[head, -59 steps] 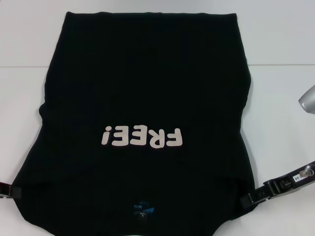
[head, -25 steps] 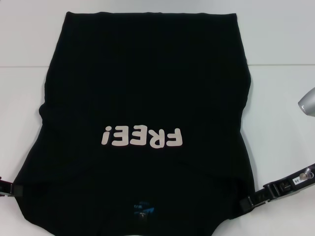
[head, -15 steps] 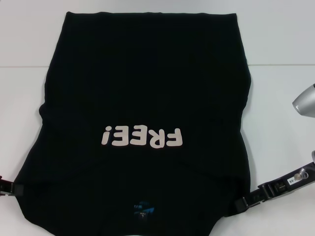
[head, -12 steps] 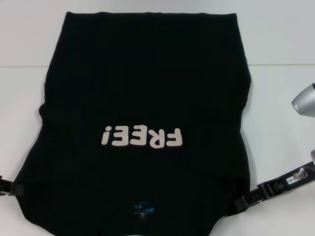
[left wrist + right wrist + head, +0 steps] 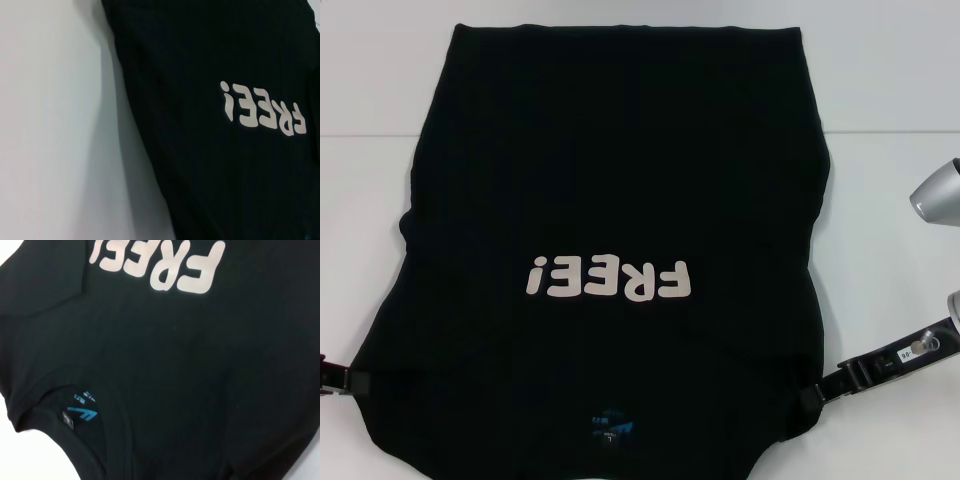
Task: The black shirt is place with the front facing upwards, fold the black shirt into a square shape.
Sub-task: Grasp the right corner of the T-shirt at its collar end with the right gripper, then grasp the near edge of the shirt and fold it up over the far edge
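The black shirt [image 5: 620, 150] lies flat, front up, on the white table [image 5: 890, 80], with its neck toward me. Its pale "FREE!" lettering [image 5: 610, 280] reads upside down, and a small blue neck label [image 5: 612, 430] sits near the front edge. My left gripper [image 5: 347, 383] rests at the shirt's near left edge. On the opposite side my right gripper [image 5: 812, 397] touches the near right edge. The left wrist view shows the shirt [image 5: 210, 60] and its lettering [image 5: 262, 110]. The right wrist view shows the collar and label [image 5: 82, 413] close up.
Bare white tabletop [image 5: 50, 125] flanks the shirt on both sides. A seam [image 5: 880, 132] crosses the table behind the shirt's middle. The grey elbow [image 5: 935, 195] of my right arm hangs above the table at the right edge.
My right gripper has shifted slightly at the shirt's near right edge, and its jaws have closed a little. The left gripper and the shirt have barely moved.
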